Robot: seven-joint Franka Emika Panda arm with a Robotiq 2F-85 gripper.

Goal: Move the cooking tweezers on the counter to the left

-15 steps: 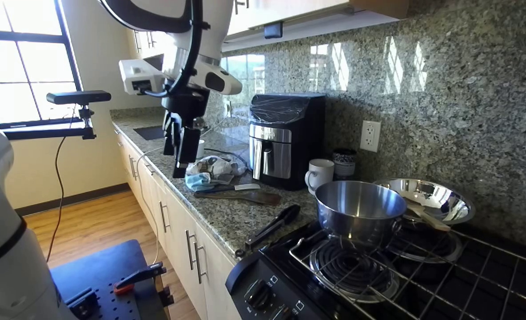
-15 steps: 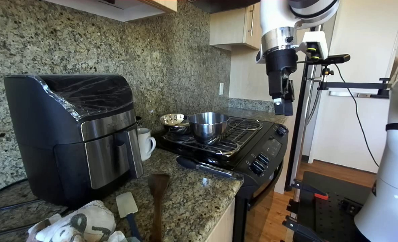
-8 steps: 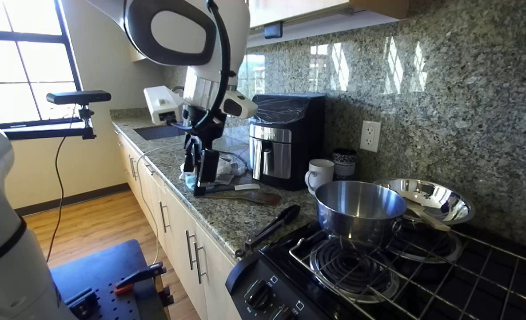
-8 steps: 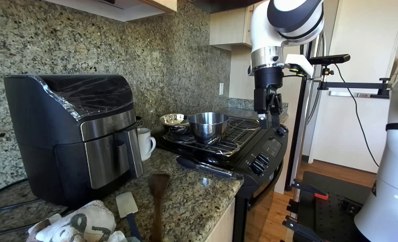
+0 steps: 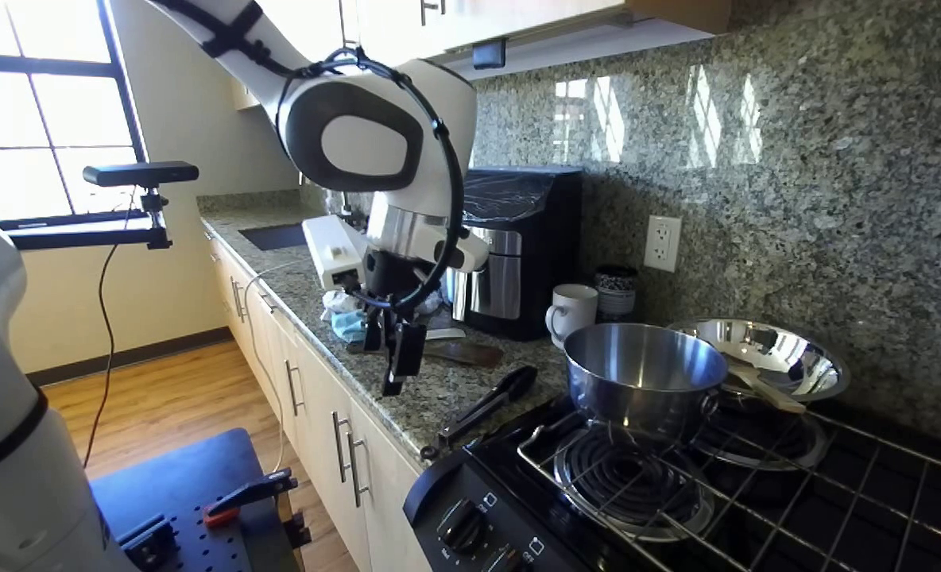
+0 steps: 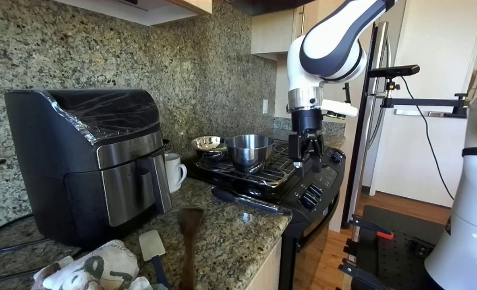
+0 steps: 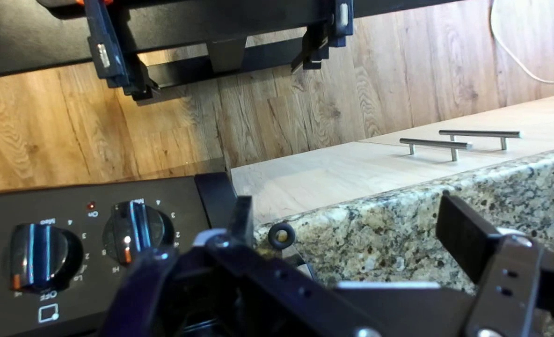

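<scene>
Glossy granite counter point(image 6: 232, 237), shiny metal pot point(image 6: 248, 156), wooden spatula point(image 6: 188, 241)

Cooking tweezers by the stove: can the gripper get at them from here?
Probably yes: the gripper hangs open, the cooking tweezers lie uncovered in both exterior views, and the wrist view shows their ringed end between its fingers. It likely needs to come lower.

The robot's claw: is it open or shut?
Open. In the wrist view, the claw has its two fingers well apart, with the speckled counter showing between them.
</scene>
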